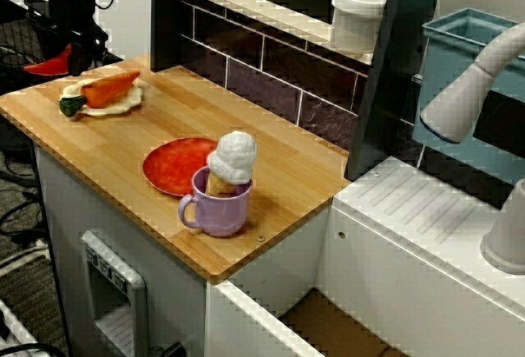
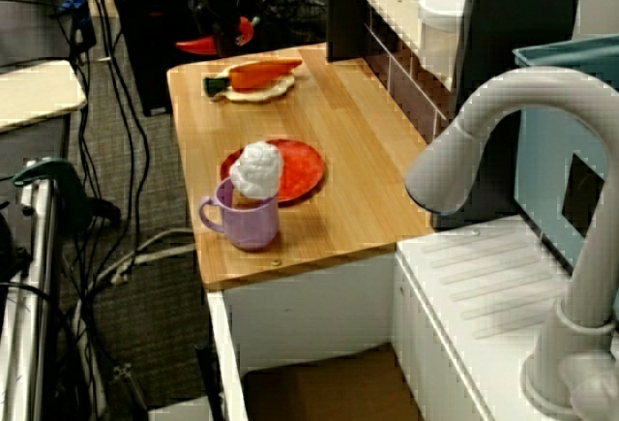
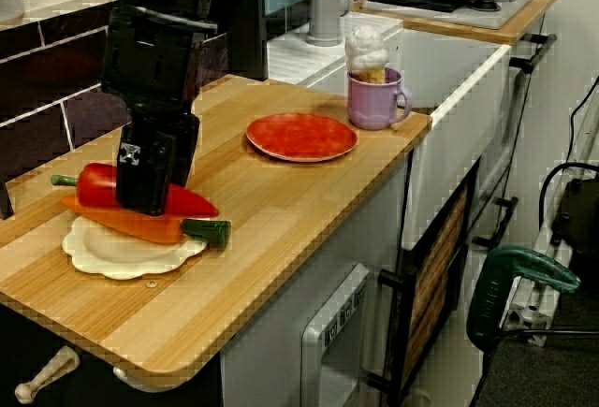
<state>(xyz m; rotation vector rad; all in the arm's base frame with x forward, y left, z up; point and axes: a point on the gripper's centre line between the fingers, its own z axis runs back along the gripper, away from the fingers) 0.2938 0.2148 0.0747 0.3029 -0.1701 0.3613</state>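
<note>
The tool (image 3: 150, 203), black and blocky at the left of the close side view, is closed on a red toy pepper (image 3: 98, 185). Its fingers clamp the pepper's middle, so the stem sticks out to the left and the tip to the right. The pepper's long axis runs left to right across the frame, nearly parallel to the toy carrot (image 3: 140, 227) directly beneath it. The carrot lies on a cream scalloped plate (image 3: 112, 259) with its green top pointing right. Whether the pepper touches the carrot or hangs just over it, I cannot tell. In the high view over the tabletop, the pepper sits up and to the left of the carrot, which suggests a gap. Farther right on the wooden tabletop (image 3: 271, 210) is a red plate (image 3: 301, 136), well apart from the tool. Just beyond it, near the tabletop's far edge, stands a purple mug (image 3: 374, 103) holding a toy ice-cream cone (image 3: 365, 50).
</note>
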